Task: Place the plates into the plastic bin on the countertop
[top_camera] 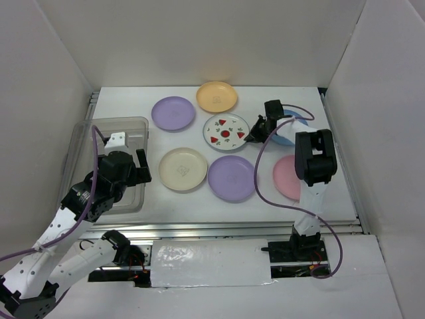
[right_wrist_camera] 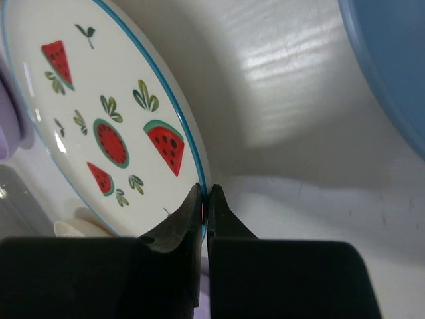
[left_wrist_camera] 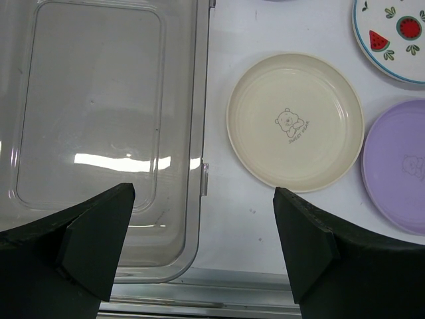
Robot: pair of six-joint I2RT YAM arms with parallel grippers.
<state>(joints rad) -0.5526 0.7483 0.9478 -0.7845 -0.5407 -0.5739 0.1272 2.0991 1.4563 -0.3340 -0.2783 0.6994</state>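
While R pincer point(right_wrist_camera: 204, 194) clenched on thin rim of fruit plate point(right_wrist_camera: 99, 119), at mid surface point(top_camera: 172, 207), well apart from plastic bin point(top_camera: 116, 123): hold shallow, plate may pivot or slip out in transit. L pincer point(left_wrist_camera: 202, 196) released, hovering over bin edge.

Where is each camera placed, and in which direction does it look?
Top external: above, behind the bases, looking down on the countertop; left arm, right arm show.
Left wrist: on its arm, looking down past the open left claw at the plastic bin and cream plate.
Right wrist: on its arm, looking along the right claw, shut on the fruit plate's rim.
Both wrist views share that plate.
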